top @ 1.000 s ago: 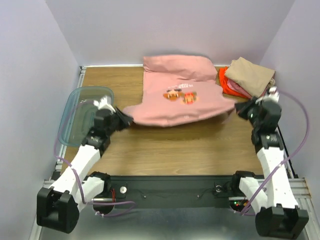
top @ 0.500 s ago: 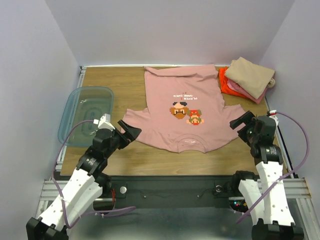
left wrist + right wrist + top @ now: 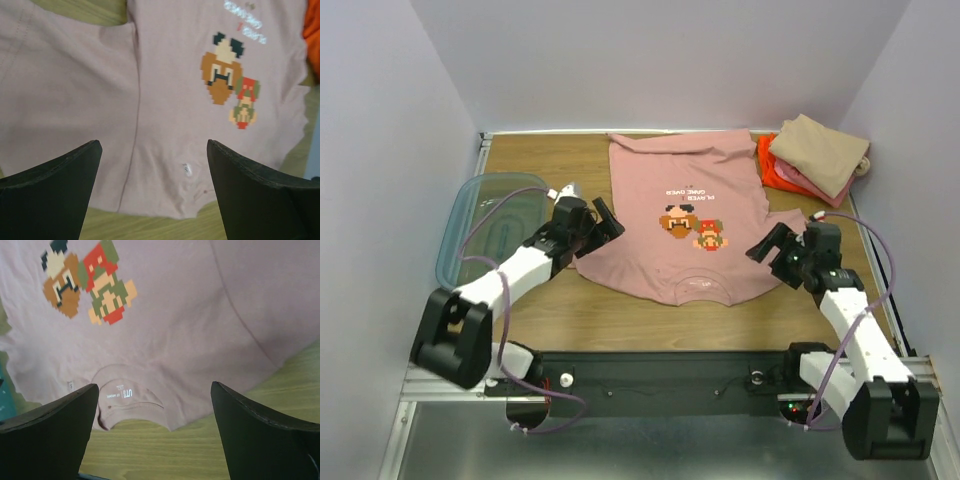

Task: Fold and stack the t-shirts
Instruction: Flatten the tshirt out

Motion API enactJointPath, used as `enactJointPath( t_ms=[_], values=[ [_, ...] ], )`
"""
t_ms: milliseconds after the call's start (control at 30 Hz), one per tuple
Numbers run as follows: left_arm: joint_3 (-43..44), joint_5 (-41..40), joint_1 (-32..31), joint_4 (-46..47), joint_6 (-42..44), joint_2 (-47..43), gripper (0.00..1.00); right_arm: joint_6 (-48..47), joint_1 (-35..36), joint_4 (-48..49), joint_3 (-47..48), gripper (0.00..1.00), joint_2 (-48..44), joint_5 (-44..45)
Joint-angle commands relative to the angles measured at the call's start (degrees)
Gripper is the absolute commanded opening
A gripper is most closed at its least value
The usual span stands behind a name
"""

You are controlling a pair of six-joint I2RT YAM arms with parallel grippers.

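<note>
A dusty-pink t-shirt (image 3: 685, 220) lies spread flat on the table, print up and collar (image 3: 125, 395) toward the near edge. My left gripper (image 3: 600, 222) hovers open over its left sleeve, and in the left wrist view (image 3: 152, 150) the shirt (image 3: 165, 90) and some bare wood show between the fingers. My right gripper (image 3: 772, 250) stands open above the right sleeve, with the shirt (image 3: 175, 315) and bare wood showing in the right wrist view (image 3: 155, 390). A stack of folded t-shirts sits at the back right: tan (image 3: 820, 150) on top, then pink (image 3: 812, 186) and orange (image 3: 770, 165).
A clear teal plastic bin (image 3: 485, 225) rests at the table's left edge, just behind my left arm. Purple walls close in the table on three sides. Bare wood (image 3: 670, 320) runs along the near edge in front of the collar.
Both grippers have opened and let go of the pink shirt, which dropped from a lifted drape to lie flat. Both arms then moved inward over the sleeves.
</note>
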Motion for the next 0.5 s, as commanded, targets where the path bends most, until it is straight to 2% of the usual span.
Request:
enactJointPath(
  t_ms=[0, 133, 233, 333, 467],
  values=[
    [4.60, 1.29, -0.32, 3.01, 2.46, 9.47, 0.98, -1.21, 6.24, 9.81, 0.97, 1.00, 5.66, 2.26],
    [1.37, 3.23, -0.76, 6.08, 0.79, 15.45, 0.98, -0.86, 11.61, 12.64, 3.34, 1.00, 17.26, 9.62],
    [-2.42, 3.58, -2.07, 6.00, -0.26, 16.34, 0.99, -0.15, 13.64, 15.01, 5.71, 1.00, 25.26, 12.10],
    [-7.77, 3.93, -5.57, 5.82, -3.42, 15.38, 0.98, -0.06, 15.74, 16.25, 9.49, 1.00, 33.61, 12.20],
    [-14.81, 4.29, -11.38, 5.82, -10.36, 9.77, 0.98, -0.77, 20.66, 16.69, 15.02, 1.00, 41.35, 13.60]
  ],
)
